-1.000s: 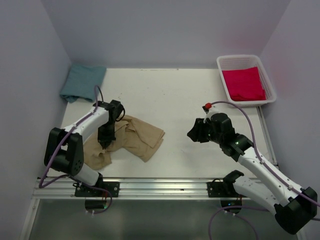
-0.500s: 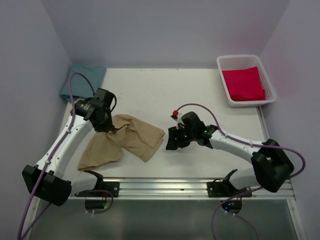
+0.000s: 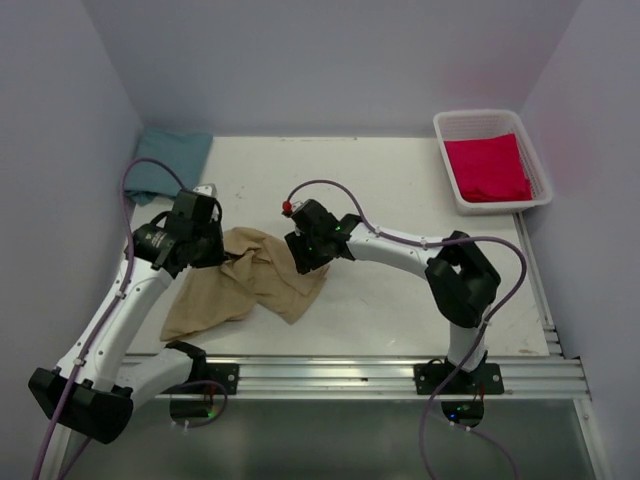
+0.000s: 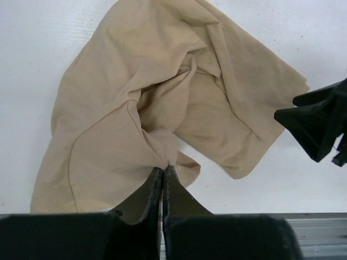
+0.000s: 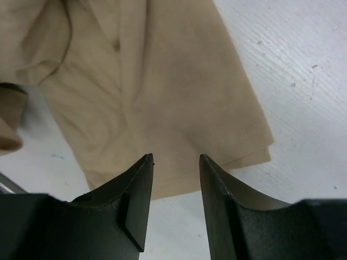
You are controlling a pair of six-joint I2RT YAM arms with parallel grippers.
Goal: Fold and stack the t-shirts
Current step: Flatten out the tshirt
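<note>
Pinching a bunched fold of the tan shirt (image 3: 255, 280), the left hand (image 4: 162, 169) is clamped tight, probably to pull it flat. The right hand (image 5: 176, 157) hangs half open over the right hem, empty. Shirt lies crumpled near-left on the surface (image 3: 400, 190).

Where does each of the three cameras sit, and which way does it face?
Top external: above and behind the bases, facing down on the white table; shows left arm, right arm, crumpled tan cloth t-shirt.
Left wrist: on the left arm, looking down along its shut jaws pinching the t-shirt; right arm's tip at right.
Right wrist: on the right arm, looking down between its open jaws at the t-shirt's hem.
Shared: all three see the t-shirt.
</note>
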